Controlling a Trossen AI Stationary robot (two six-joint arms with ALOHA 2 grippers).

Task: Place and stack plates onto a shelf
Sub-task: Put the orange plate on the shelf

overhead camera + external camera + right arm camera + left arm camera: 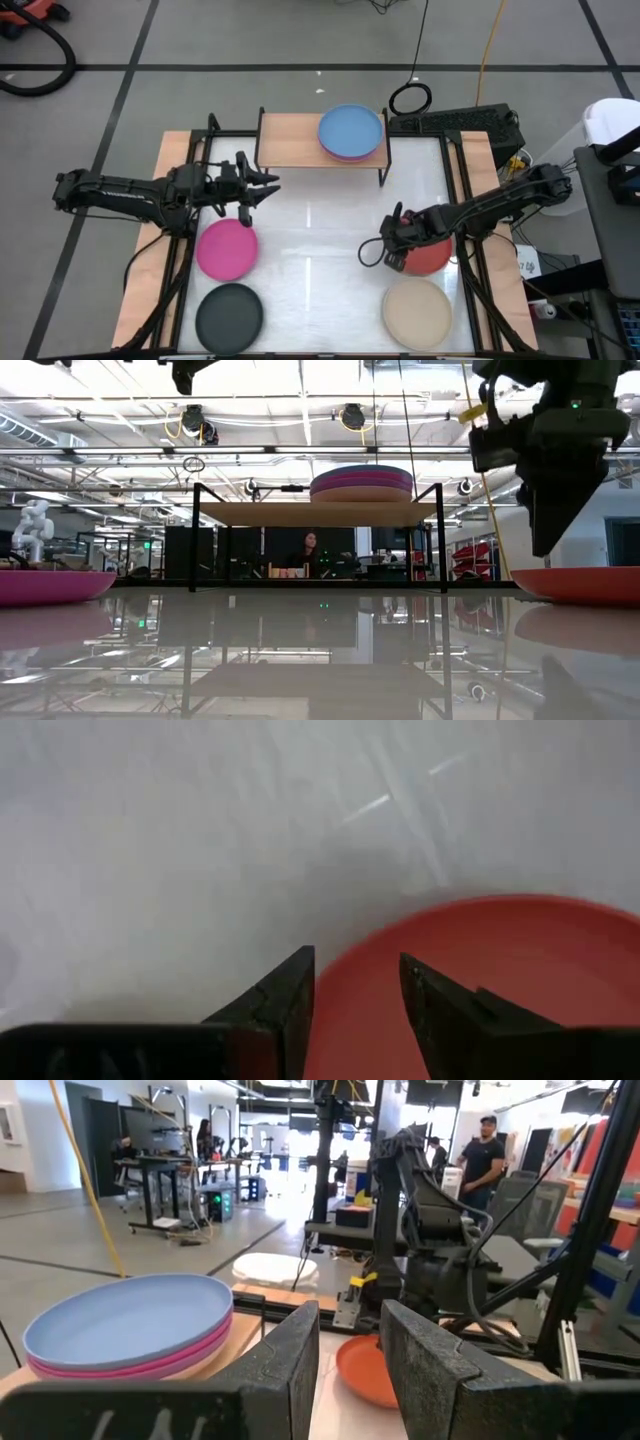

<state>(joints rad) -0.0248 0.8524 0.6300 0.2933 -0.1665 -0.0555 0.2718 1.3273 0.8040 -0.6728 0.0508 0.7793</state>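
The wooden shelf [300, 140] stands at the table's far edge. On its right half rests a stack of plates with the blue plate [350, 130] [130, 1320] on top and pink and magenta ones under it [362, 484]. A magenta plate [226, 248], a black plate [229, 312], a beige plate [416, 312] and a red plate [436, 256] lie flat on the table. My right gripper [392, 250] [355, 990] is open and points down over the red plate's left rim [400, 935], its fingertips just above it [545, 540]. My left gripper [265, 188] [350, 1370] is open, empty and raised, above the magenta plate's far side.
The shelf's left half [285, 140] is bare wood. The white tabletop's middle [320, 240] holds nothing between the two pairs of plates. Black frame rails run along both table sides [470, 200]. People and desks show in the room beyond.
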